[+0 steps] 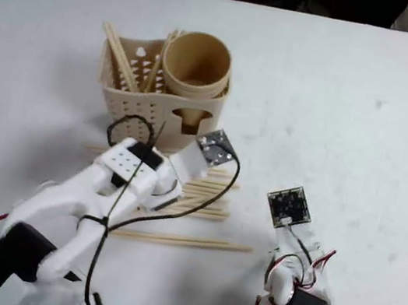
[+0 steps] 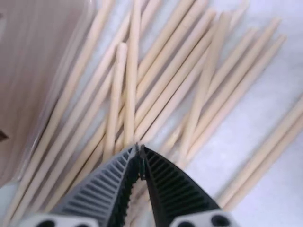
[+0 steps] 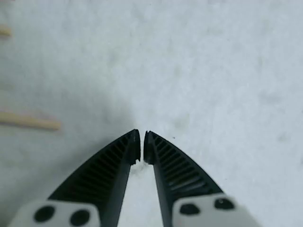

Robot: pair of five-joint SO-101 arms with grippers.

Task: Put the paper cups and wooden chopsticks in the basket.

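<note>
Left pincer (image 2: 140,152): jaws together, tips meeting, nothing visibly held between them. It hangs directly over the pile of loose chopsticks (image 2: 180,80), tips just above or touching the top layer; I cannot tell which.

The pile lies fanned on the bench (image 1: 369,111), just in front of the basket (image 1: 145,106). A stray pair (image 1: 188,240) lies a little nearer the arms.

Basket: the paper cups (image 1: 196,60) are nested upright in one side, and a few sticks (image 1: 119,57) lean in the other.

Right pincer (image 3: 142,137): jaws all but together, empty, over bare bench and well apart from the pile.

Judgement: cups done; step in hand is chopstick pickup by the left arm. The next move calls for parting the jaws, straddling one or two sticks across their length, closing firmly, then lifting to the basket. Risk: round sticks roll or slip out.
</note>
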